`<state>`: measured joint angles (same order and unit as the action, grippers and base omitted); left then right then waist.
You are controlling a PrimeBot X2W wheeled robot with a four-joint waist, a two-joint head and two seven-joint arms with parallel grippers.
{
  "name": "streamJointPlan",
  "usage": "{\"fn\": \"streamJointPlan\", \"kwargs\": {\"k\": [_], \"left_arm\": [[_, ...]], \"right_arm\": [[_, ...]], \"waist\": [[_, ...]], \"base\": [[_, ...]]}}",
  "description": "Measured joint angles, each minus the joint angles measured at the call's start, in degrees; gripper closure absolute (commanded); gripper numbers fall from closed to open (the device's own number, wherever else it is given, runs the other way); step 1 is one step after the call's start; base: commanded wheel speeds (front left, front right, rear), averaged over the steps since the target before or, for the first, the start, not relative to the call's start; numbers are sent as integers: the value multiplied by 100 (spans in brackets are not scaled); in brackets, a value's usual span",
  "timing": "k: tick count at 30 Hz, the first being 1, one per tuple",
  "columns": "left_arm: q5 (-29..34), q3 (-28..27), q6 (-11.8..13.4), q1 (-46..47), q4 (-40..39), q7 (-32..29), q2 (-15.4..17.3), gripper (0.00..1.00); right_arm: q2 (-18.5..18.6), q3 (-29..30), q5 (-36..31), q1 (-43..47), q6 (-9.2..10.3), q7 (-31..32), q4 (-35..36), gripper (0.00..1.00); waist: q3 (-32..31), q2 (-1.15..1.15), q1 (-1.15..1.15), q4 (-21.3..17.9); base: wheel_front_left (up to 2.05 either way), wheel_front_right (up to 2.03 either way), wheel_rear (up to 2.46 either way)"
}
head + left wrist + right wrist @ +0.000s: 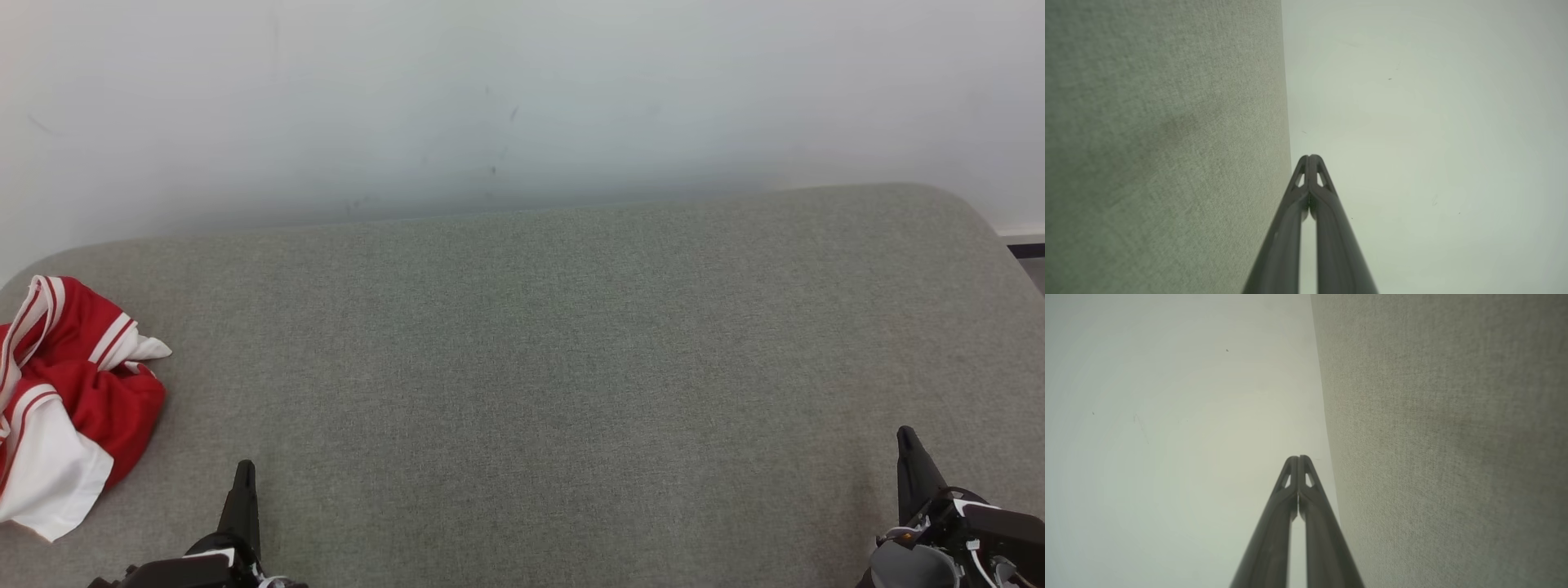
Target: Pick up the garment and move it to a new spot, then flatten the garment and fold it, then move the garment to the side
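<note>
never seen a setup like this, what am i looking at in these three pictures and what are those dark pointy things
It is a two-armed robot. The wide picture comes from a camera on its head, looking down at a grey cushion against a pale wall. The dark points are its claws: left claw at lower left, right claw at lower right. The other two pictures come from cameras on each wrist, looking along the closed fingers. Both claws are shut and hold nothing. A crumpled red and white garment lies at the cushion's left edge.
</note>
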<state>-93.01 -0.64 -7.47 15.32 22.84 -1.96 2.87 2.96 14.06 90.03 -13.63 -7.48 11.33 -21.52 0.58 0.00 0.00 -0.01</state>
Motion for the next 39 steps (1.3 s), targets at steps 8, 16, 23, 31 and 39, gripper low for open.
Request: {"fn": "streamJointPlan", "kwargs": {"k": [8, 16, 23, 31, 39], "left_arm": [[0, 0, 1, 0, 0, 0, 0, 100], [0, 0, 0, 0, 0, 0, 0, 100], [0, 1, 1, -3, 8, 0, -1, 0], [0, 23, 8, -358, 255, 2, -40, 0], [1, 125, 8, -494, 5, 110, -41, 0]], "right_arm": [[0, -4, 0, 0, 0, 0, 0, 100], [0, 0, 0, 0, 0, 0, 0, 100], [-2, -3, 0, 4, 0, -1, -9, 0], [-71, -35, 2, 389, 1, -54, -307, 0], [-71, -270, 73, 505, 1, -219, -176, 0]], "waist": [[0, 0, 0, 0], [0, 0, 0, 0], [0, 0, 0, 0], [-6, 0, 0, -1], [-64, 0, 0, -7]], "base": [[0, 0, 0], [0, 0, 0], [0, 0, 0], [0, 0, 0], [0, 0, 0]]}}
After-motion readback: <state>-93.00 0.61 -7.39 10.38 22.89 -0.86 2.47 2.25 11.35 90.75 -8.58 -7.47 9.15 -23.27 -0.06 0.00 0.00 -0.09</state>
